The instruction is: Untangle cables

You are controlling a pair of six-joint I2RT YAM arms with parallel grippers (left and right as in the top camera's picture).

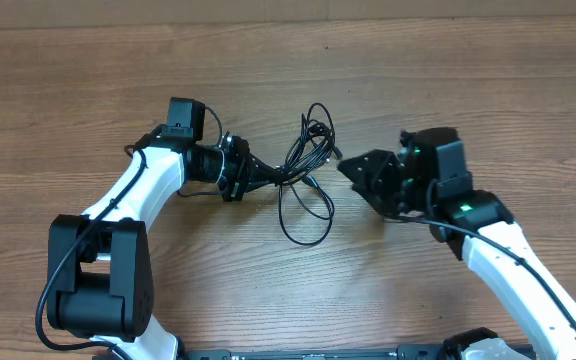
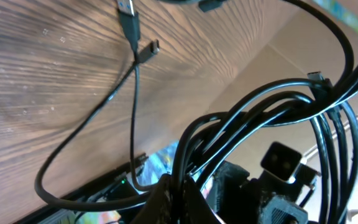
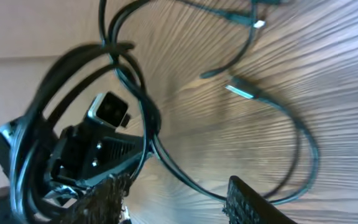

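Black cables (image 2: 241,124) crowd the left wrist view, several strands bunching together and running down into the left end effector (image 2: 174,198), which is clenched on them where they converge. Seen from overhead, a wood-grain counter (image 1: 268,60) carries the whole scene.

On the left, the left end effector (image 1: 271,180) grips the near edge of the bundle. At the centre, the cables (image 1: 308,165) lie as one knot of overlapping loops, with a larger single loop (image 1: 298,244) trailing toward the front edge of the counter. Part of the bundle looks lifted off the wood by the grip, though how much cannot be told. In the left wrist view a flat plug (image 2: 128,14) rests on the counter beyond the bundle, with a smaller connector (image 2: 149,50) just beside it.

On the right, the right end effector (image 1: 345,166) sits just beside the bundle, half open and holding nothing. In its own wrist view one strand passes between the parted fingers (image 3: 107,196) without being pinched, and a silver-tipped plug (image 3: 240,91) lies free on the wood.

Judged from this, the untangling is at an early stage: one side of the bundle is anchored, no cable lies apart from the rest, and the strands cross at many points. Left to do is a grasp by the right end effector, then drawing the loops apart one by one
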